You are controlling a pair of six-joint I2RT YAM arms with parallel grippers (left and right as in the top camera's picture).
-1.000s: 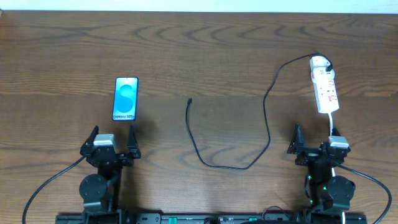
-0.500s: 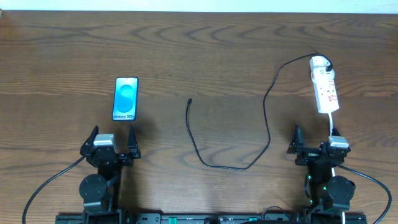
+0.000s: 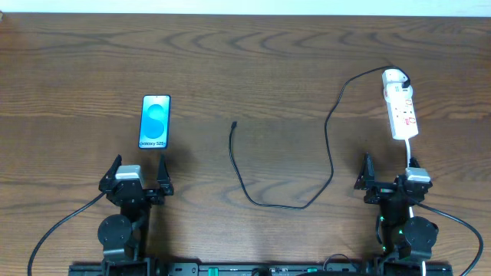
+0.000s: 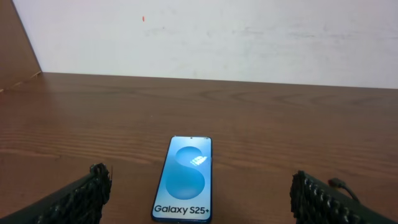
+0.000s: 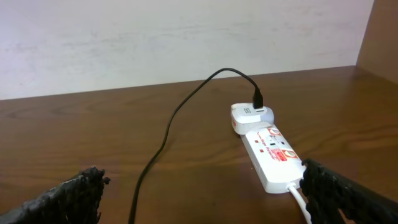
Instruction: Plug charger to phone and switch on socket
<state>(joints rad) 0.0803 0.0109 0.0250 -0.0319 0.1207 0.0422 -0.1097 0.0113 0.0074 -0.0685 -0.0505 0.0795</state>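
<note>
The left end effector (image 3: 140, 163) and the right end effector (image 3: 389, 165) sit at the near edge of the desk (image 3: 245, 61), both spread wide with nothing between the fingers. The phone (image 3: 156, 122) lies face up just ahead of the left one. The socket (image 3: 401, 111) lies ahead of the right one, with the charger (image 3: 299, 207) plugged in at its far end. The charger's free tip (image 3: 234, 123) rests well apart from the phone.

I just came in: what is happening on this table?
Nothing is handled yet. The left gripper and the right gripper rest open at the near edge of the table, empty. The phone lies lit, screen up, ahead of the left one. The black cable runs from the power strip on the right; its free tip lies loose mid-table, apart from the phone.
</note>
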